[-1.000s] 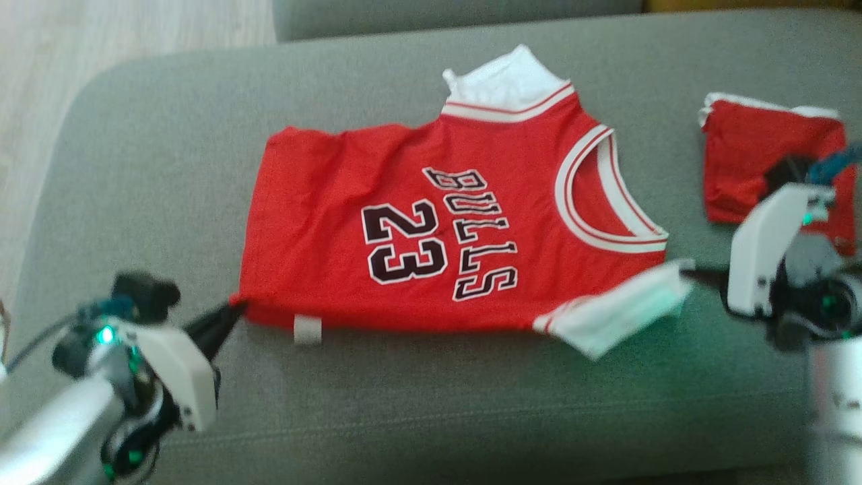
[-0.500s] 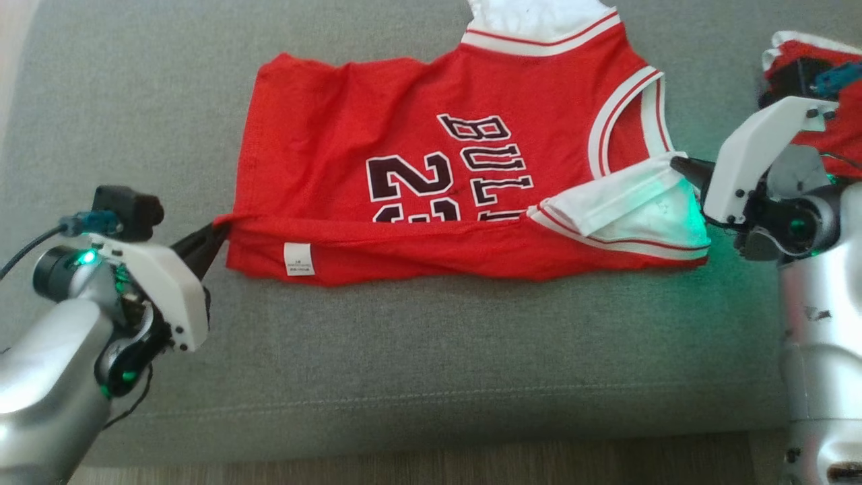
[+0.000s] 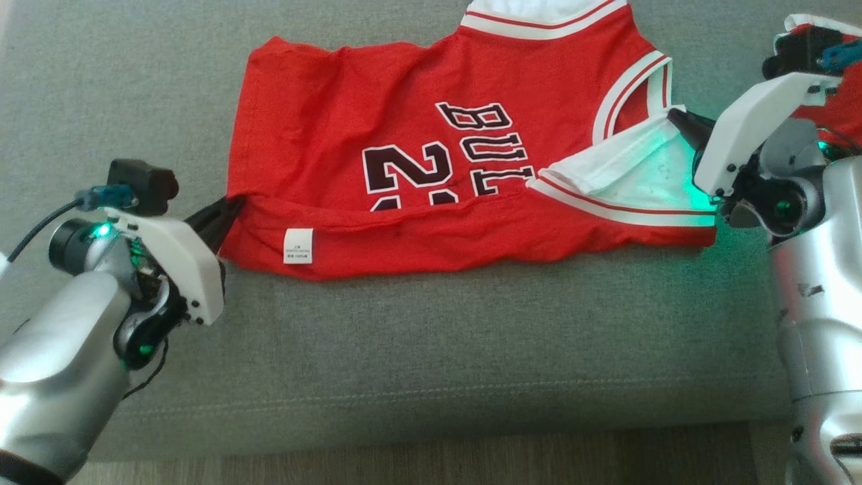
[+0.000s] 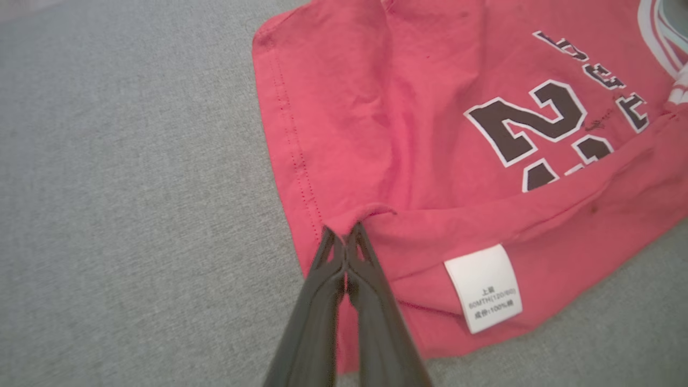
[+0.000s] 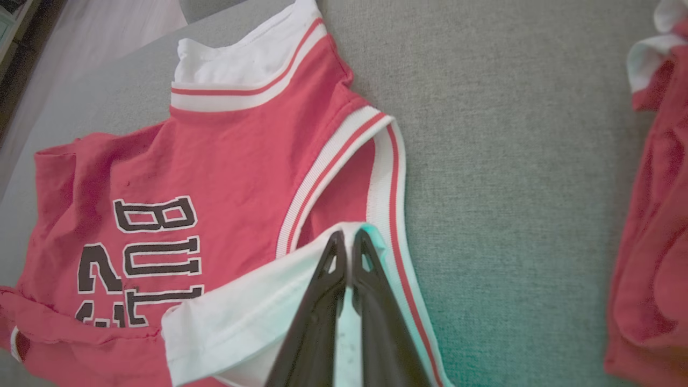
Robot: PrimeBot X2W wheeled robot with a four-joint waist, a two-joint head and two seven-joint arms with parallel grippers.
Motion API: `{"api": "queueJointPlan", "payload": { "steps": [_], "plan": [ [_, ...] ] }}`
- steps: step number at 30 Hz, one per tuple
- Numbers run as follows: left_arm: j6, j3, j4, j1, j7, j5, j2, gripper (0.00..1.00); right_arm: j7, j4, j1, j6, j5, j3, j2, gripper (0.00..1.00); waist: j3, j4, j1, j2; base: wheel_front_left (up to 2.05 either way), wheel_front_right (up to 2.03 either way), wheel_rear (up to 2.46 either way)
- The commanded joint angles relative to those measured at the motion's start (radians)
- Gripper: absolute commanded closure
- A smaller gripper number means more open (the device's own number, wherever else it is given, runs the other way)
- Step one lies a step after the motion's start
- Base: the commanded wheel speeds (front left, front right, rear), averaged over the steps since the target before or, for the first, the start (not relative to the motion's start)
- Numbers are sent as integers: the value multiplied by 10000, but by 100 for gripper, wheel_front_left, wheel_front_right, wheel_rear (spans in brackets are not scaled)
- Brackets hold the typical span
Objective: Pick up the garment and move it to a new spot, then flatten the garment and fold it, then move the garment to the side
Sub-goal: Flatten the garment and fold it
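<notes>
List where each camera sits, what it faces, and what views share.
Head view: up on the head, looking down at the jersey on the grey cushion; left gripper and right gripper with their arms show.
Left wrist view: on the left wrist, looking along its shut fingers at the hem corner they pinch, beside the white label.
Right wrist view: on the right wrist, looking along its shut fingers at the white shoulder edge they pinch.
Shared: both wrist views show the black chest print.
</notes>
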Motion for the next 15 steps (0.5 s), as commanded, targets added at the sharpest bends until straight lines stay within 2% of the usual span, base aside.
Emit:
{"api": "queueJointPlan", "payload": {
  "steps": [1,3,4,7,8,9,10,15],
  "plan": [
    [-38,365,-40,-557,-131,103,321,100,-255,-216,-440,-2,164,271,-35,100,36,-19,0,0,0,0,0],
    [-53,312,86,-627,-168,100,241,100,-482,-63,-487,-2,274,456,-32,100,71,-42,0,0,0,0,0],
    [-60,286,149,-655,-181,94,210,91,-605,-2,-509,-2,336,537,-31,100,84,-52,0,0,0,0,0],
    [-55,339,382,-720,-325,5,117,0,-1021,120,-569,-2,615,761,-37,100,99,-82,0,0,0,0,0],
    [-55,339,382,-720,-325,5,117,0,-1021,120,-569,-2,615,761,-37,100,99,-82,0,0,0,0,0],
    [-32,387,469,-740,-392,-34,77,0,-1177,160,-580,-2,737,800,-51,75,95,-88,0,0,0,0,0],
    [26,440,549,-771,-502,-43,36,0,-1345,204,-583,-2,834,841,-73,0,77,-89,0,0,0,0,0],
    [275,869,801,-770,-1340,-233,-118,0,-2060,459,-484,-2,1272,1042,-181,0,-238,-141,0,0,0,0,0]
  ]
}}
